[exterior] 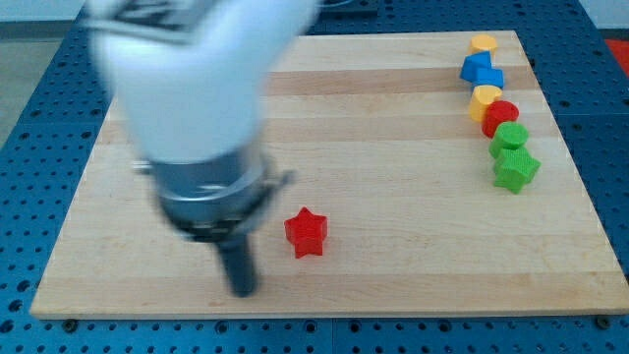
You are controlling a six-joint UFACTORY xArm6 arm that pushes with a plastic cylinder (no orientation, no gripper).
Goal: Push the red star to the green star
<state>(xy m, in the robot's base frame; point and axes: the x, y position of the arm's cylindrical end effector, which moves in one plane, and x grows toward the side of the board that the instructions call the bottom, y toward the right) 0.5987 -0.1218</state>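
My tip (242, 291) is bare, gripping nothing, just off the red star (306, 233) toward the view's lower left, lined up to shove it toward the distant green star (515, 169).

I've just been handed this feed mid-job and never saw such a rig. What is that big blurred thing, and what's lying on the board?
The blurred white and grey bulk is a robot arm ending in a dark rod; its lower end, my tip, slides on the wooden board and holds nothing. This is the single camera view. My tip sits just to the view's left of the red star, slightly lower. At the view's right stands a column: yellow block, blue block, another yellow block, red block, green block, green star.
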